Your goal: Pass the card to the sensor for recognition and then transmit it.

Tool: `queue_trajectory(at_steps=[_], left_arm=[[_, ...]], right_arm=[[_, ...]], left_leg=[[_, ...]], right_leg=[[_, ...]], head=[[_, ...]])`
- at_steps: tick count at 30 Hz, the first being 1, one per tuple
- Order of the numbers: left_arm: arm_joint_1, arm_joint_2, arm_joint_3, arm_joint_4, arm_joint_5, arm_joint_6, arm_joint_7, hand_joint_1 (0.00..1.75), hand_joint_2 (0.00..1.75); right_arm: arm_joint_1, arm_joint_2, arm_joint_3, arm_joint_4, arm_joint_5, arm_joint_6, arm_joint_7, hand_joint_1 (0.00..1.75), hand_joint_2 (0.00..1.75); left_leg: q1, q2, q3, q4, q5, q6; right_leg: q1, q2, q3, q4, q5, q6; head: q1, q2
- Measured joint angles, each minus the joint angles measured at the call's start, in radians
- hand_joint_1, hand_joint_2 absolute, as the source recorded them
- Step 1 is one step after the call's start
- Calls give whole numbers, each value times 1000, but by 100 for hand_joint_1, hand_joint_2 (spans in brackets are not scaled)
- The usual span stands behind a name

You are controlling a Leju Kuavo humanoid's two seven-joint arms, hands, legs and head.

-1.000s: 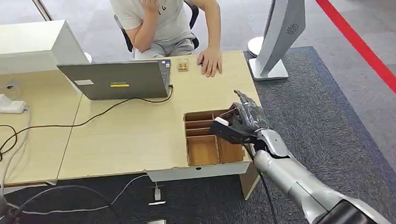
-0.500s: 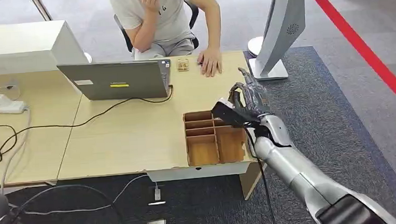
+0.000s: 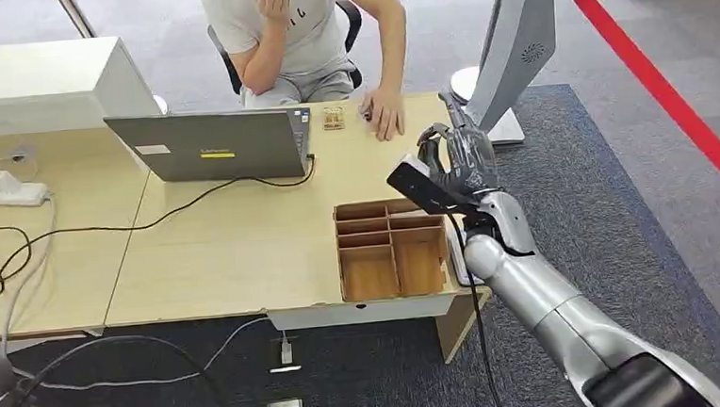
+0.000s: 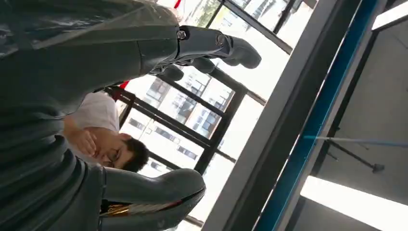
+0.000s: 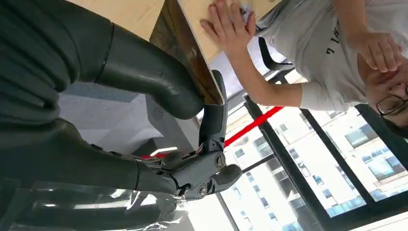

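right hand point(image 3: 461, 164) is holding thin brown card point(image 5: 191, 57) | card is sitting pinched between thumb and fingers point(image 5: 214, 113) | left hand point(image 4: 72, 96) fingers open, holding nothing

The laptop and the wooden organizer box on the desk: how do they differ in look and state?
The laptop is grey, stands open and has a black cable plugged in; the wooden organizer box is brown, low, divided into compartments, with no cable. Both rest on the same light wooden desk.

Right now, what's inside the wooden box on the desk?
The wooden box has several compartments, and the ones in view look empty. The right hand with its card covers the far right corner.
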Motion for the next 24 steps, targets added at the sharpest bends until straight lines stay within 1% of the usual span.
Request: queue_trajectory(at_steps=[8,10,12,18,21,24], left_arm=[[-1,-2,7,0,6,-20,0,0,175],[-4,-5,9,3,9,-37,0,0,175],[-8,-5,9,7,9,-43,0,0,175],[-8,-5,11,12,15,-51,0,0,175],[-9,-5,12,19,21,-67,0,0,175],[-9,-6,14,28,37,-88,0,0,175]], right_arm=[[-14,8,0,-1,-19,2,-18,175,175],[-52,31,2,40,-24,0,-47,175,175],[-90,53,2,75,-24,0,-55,175,175],[-131,91,3,135,-19,-2,-56,175,175],[-178,122,8,198,-3,-8,-56,175,175],[-229,155,15,269,19,-9,-35,175,175]], left_leg=[[0,0,0,0,0,0],[0,0,-1,0,0,0],[0,1,0,0,0,-1],[0,0,-1,0,1,-1],[0,0,-1,0,1,-1],[0,0,-2,0,1,-1]], right_leg=[[0,0,0,0,0,0],[0,0,-1,1,1,-1],[0,1,-1,0,1,-1],[0,0,-1,1,0,-1],[0,1,-2,1,0,-1],[0,0,-2,1,0,-1]], head=[[0,0],[-1,0],[-1,0],[0,0],[0,0],[0,0]])
